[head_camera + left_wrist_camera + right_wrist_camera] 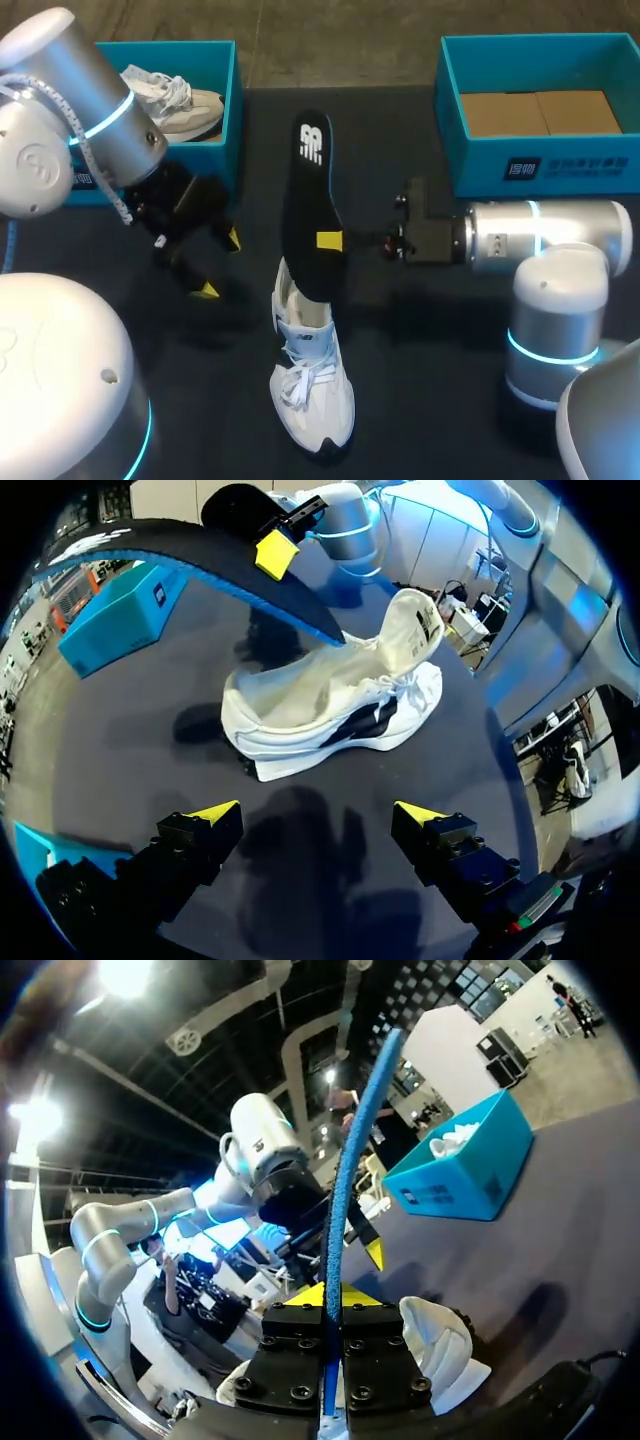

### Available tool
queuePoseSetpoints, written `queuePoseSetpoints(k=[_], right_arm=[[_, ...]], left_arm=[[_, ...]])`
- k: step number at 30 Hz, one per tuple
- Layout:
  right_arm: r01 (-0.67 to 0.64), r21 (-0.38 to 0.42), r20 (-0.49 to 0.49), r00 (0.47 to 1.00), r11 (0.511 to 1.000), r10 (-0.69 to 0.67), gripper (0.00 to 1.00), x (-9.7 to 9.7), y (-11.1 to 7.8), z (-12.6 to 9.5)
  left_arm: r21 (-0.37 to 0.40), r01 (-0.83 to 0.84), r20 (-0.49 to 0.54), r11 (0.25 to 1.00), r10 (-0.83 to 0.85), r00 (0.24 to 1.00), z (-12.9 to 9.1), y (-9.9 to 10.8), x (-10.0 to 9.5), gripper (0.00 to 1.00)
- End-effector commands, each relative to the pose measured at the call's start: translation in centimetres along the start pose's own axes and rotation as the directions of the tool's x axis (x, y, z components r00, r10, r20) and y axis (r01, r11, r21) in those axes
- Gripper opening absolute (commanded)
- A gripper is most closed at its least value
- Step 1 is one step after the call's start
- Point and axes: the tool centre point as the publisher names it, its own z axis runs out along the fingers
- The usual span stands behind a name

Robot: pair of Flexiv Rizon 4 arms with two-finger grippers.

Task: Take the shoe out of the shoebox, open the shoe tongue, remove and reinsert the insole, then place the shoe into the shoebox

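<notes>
R gripper (326, 240) sits mid-frame in head view, reaching in from the right. It's clamped on the insole (310, 190) at about mid-length. One yellow tip shows on top, the other finger is hidden under it. In the R wrist view the gripper (330, 1310) has both fingers pressed to the insole (355, 1150), which runs edge-on straight out ahead from between them.

Insole is black w/ a blue edge. In head view it runs from upper centre down to just below centre, and its lower tip is over the heel opening of the shoe (312, 390).

Shoe is white and sits on the table (430, 340) at lower centre, toe toward the bottom edge. It's directly below the R gripper in frame and apart from its fingers. In the R wrist view, part of the shoe (440, 1335) shows just beside and under the fingers.

L gripper (220, 264) is left of centre, fingers spread wide, holding nothing. In the L wrist view the gripper (317, 813) points at the shoe (330, 700), which lies ahead and well clear of both tips. The insole (200, 555) slants down toward the shoe's opening.

L box (235, 120) is teal, upper left, w/ a second shoe (175, 100) inside. R box (545, 165) is teal, upper right, w/ cardboard (540, 112) in the bottom.
</notes>
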Motion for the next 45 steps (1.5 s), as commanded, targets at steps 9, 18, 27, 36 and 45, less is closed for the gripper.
queuePoseSetpoints(k=[9, 18, 27, 36, 45], right_arm=[[0.040, 0.040, -0.084, 0.996, 0.998, -0.036, 0.00, -1.9, 0.2, 2.7], [0.040, 0.040, -0.084, 0.996, 0.998, -0.036, 0.00, -1.9, 0.2, 2.7], [0.092, 0.001, -0.095, 0.991, 0.996, -0.091, 0.00, -1.2, -0.7, 2.2], [0.102, 0.006, -0.102, 0.990, 0.995, -0.101, 0.00, -1.2, -2.2, 3.2], [0.121, 0.014, -0.056, 0.991, 0.993, -0.120, 0.00, -1.0, -2.3, 3.8]], left_arm=[[-0.009, 0.014, -0.024, 1.000, -0.014, 1.000, 1.1, -0.1, 0.0, 1.00], [-0.009, 0.014, -0.024, 1.000, -0.014, 1.000, 1.1, -0.1, 0.0, 1.00], [-0.023, 0.052, -0.001, 0.998, -0.052, 0.999, 2.0, -0.2, 0.6, 1.00], [-0.035, 0.083, 0.013, 0.996, -0.083, 0.996, 3.4, 0.3, 0.9, 1.00], [-0.038, 0.096, 0.002, 0.995, -0.096, 0.995, 4.2, 0.7, 0.9, 1.00]])
